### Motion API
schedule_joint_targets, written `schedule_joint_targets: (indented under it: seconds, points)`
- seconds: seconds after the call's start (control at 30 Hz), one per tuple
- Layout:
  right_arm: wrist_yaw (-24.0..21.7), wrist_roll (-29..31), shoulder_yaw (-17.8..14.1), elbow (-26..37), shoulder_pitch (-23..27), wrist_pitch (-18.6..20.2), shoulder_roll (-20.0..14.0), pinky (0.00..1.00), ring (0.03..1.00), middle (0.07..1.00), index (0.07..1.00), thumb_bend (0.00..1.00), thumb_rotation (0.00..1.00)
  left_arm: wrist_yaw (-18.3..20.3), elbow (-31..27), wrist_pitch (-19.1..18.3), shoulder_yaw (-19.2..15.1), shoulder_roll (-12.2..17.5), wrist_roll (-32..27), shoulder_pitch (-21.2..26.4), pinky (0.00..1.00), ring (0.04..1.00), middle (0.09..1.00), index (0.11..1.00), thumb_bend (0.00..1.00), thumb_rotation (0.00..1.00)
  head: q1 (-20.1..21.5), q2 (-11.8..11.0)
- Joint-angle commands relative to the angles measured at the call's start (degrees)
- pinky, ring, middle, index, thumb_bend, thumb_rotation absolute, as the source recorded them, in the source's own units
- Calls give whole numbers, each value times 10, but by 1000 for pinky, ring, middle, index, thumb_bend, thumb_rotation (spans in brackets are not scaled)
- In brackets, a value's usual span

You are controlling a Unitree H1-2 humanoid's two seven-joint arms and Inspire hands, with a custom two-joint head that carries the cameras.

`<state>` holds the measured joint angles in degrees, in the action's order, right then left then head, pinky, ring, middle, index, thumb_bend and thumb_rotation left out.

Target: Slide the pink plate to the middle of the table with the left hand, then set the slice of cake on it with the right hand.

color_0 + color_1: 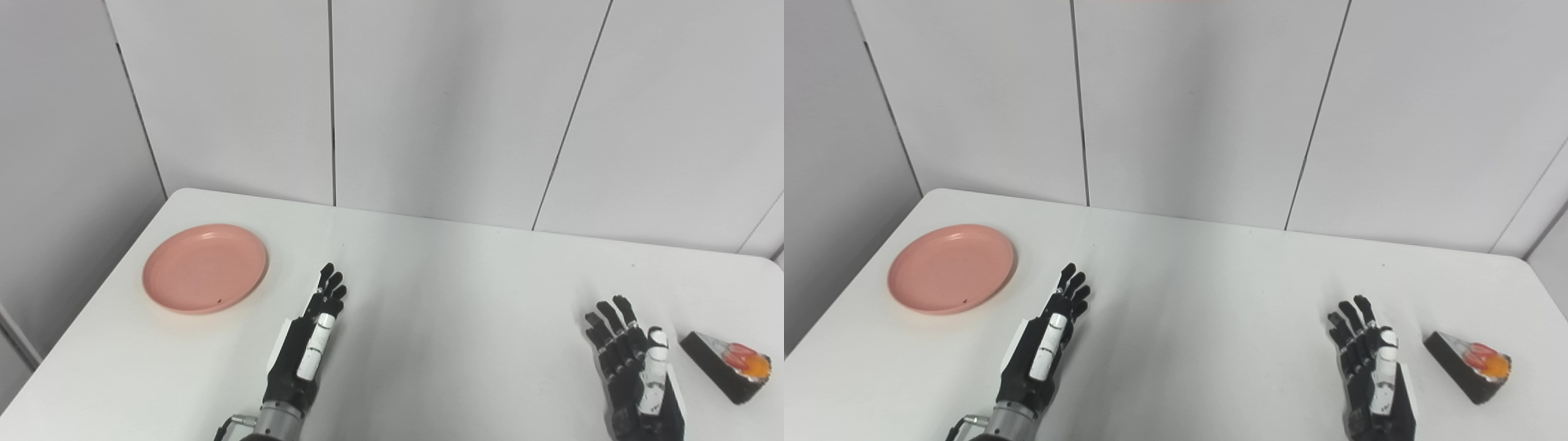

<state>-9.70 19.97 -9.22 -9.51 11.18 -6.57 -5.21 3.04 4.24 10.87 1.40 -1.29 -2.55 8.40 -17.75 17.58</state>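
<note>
A round pink plate (205, 267) lies empty near the table's left edge. My left hand (312, 334) rests open on the white table (453, 318), to the right of the plate and a little nearer to me, not touching it. A dark slice of cake (729, 362) with red and orange topping sits at the right side. Just left of the cake my right hand (634, 364) lies open, fingers spread and pointing away from me, holding nothing.
A grey panelled wall (429, 110) stands right behind the table's far edge. The table's left edge runs close to the plate, and its rounded far-right corner lies beyond the cake.
</note>
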Motion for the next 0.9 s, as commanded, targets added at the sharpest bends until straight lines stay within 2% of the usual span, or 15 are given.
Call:
schedule_joint_targets:
  seconds: [0.0, 0.17, 0.27, 0.57, 0.73, 0.8, 0.87]
  points:
    - [-9, 5, -9, -33, -19, -23, -4, 918, 872, 896, 920, 842, 1000, -1, 28, 25, 3, -7, 2, -7, 981, 975, 993, 1000, 707, 913, -2, -4]
    - [-15, 8, -7, -42, -17, -27, -3, 907, 862, 891, 922, 878, 1000, 2, 45, 44, 3, -4, -2, -5, 985, 978, 996, 1000, 690, 920, -8, -17]
    - [-23, 12, -6, -54, -14, -32, -1, 908, 871, 902, 930, 907, 998, 3, 61, 63, 1, -2, -7, -3, 987, 974, 993, 1000, 678, 915, -7, -32]
    - [-21, 8, -4, -58, -13, -36, 9, 894, 859, 890, 913, 923, 990, 0, 75, 85, -3, 3, -5, -4, 983, 971, 1000, 1000, 695, 923, 6, -39]
    - [-15, 0, -1, -53, -16, -33, 12, 877, 857, 891, 909, 939, 986, 2, 45, 84, -4, -4, -21, -7, 973, 957, 982, 1000, 685, 911, 12, -37]
    - [-13, -1, 0, -50, -17, -29, 14, 870, 850, 887, 901, 952, 976, -1, 21, 85, -7, -3, -23, 0, 965, 955, 974, 1000, 708, 925, 17, -37]
    - [-12, -2, 1, -48, -18, -27, 16, 874, 853, 893, 902, 950, 970, -7, -4, 89, -18, 2, -24, 16, 973, 943, 962, 1000, 776, 911, 20, -37]
